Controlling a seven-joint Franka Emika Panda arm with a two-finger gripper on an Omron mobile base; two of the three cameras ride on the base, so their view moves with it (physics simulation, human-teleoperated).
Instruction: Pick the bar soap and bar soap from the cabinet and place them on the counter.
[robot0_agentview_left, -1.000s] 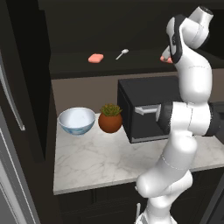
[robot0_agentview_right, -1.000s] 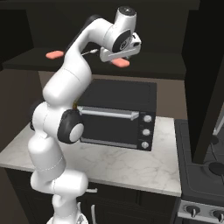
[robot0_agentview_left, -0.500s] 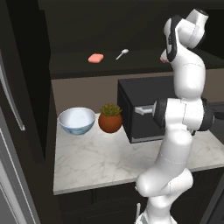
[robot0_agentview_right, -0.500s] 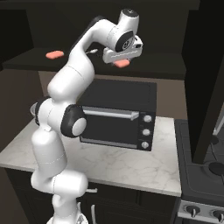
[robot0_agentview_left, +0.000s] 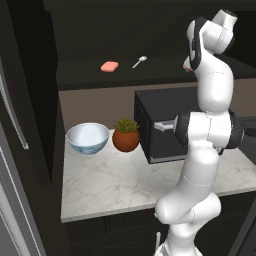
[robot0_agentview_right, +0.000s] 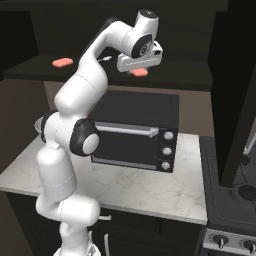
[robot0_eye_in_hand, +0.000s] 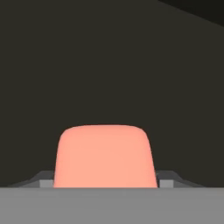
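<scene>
Hand view: bar soap (robot0_eye_in_hand: 104, 155) is sitting low centre, dead ahead between the fingertips, long axis crosswise. Right base view: hand (robot0_agentview_right: 139, 64) is poised over it on the cabinet (robot0_agentview_right: 172, 82) shelf, upper centre. Second bar soap (robot0_agentview_right: 63, 62) is lying upper left. Jaws narrowing since earlier; contact unclear, cannot tell.

You see the table (robot0_agentview_left: 105, 185) from both rear base cameras; the hand camera sits close against a bar soap (robot0_eye_in_hand: 105, 155).
</scene>
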